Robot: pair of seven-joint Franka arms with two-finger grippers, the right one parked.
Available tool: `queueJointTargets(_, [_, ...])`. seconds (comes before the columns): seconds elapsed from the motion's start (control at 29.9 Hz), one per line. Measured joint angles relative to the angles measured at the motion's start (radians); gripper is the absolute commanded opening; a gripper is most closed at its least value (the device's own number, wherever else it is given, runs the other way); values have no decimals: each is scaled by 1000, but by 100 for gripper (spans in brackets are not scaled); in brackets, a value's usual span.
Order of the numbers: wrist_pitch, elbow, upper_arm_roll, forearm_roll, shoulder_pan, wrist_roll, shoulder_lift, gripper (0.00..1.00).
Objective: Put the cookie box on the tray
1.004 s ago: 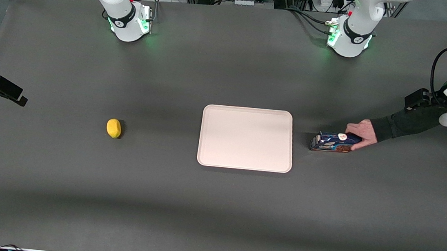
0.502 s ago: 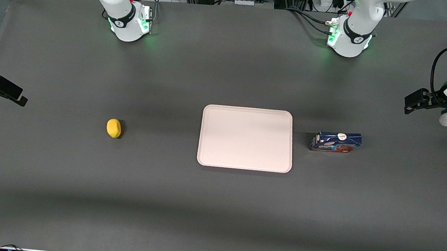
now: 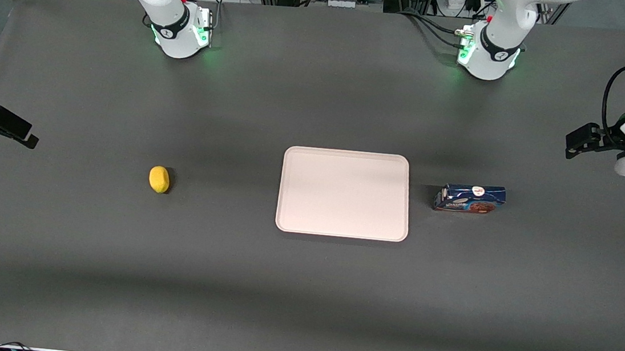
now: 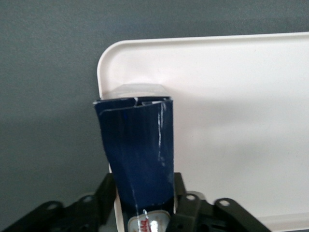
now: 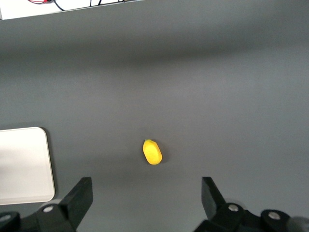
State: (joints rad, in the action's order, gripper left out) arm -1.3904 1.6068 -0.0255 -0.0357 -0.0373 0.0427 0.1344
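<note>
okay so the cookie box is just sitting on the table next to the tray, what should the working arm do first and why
Probably bring the pincer down toward the cookie box and line up over it. The box lies on the table beside the tray, not on it, and nothing holds it. The pincer hangs away from the box, toward the working arm's end of the table, so an approach has to come before any grasp.

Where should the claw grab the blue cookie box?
Probably the middle of the cookie box, pinching its two long sides from above. It lies lengthwise on the table beside the tray, so the narrow width should fit. The claw waits open toward the working arm's end.
</note>
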Motion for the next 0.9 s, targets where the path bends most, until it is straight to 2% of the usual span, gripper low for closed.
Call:
queueJointTargets(0.17, [150,-133,11,1,0,-102,5,100])
queueJointTargets(0.3, [211,-180,-1,8,1,-298,6,100])
queueJointTargets(0.54, [232,-162,-83,33,5,-698,-17,100])
queueJointTargets(0.67, [165,-104,-118,48,10,-875,-42,100])
queueJointTargets(0.9, [-129,133,-165,53,11,-1101,-66,100])
